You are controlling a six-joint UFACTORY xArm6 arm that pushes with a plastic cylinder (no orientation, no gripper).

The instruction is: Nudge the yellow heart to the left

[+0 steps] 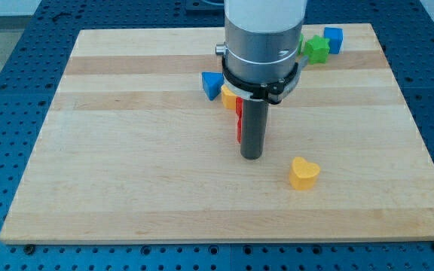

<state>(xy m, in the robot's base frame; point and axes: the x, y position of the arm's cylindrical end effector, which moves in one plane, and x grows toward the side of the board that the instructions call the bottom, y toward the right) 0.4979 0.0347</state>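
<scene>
The yellow heart [304, 173] lies on the wooden board [126, 150] at the lower right of centre. My tip [252, 156] rests on the board to the heart's left and slightly above it, a short gap apart. Right behind the rod, a red block [239, 120] and a yellow block [229, 95] show partly, with a blue triangular block [212, 83] to their left.
A green star-like block [316, 49] and a blue cube [333, 39] sit near the board's top right edge. The arm's grey body [262, 45] hides the top centre of the board. A blue perforated table surrounds the board.
</scene>
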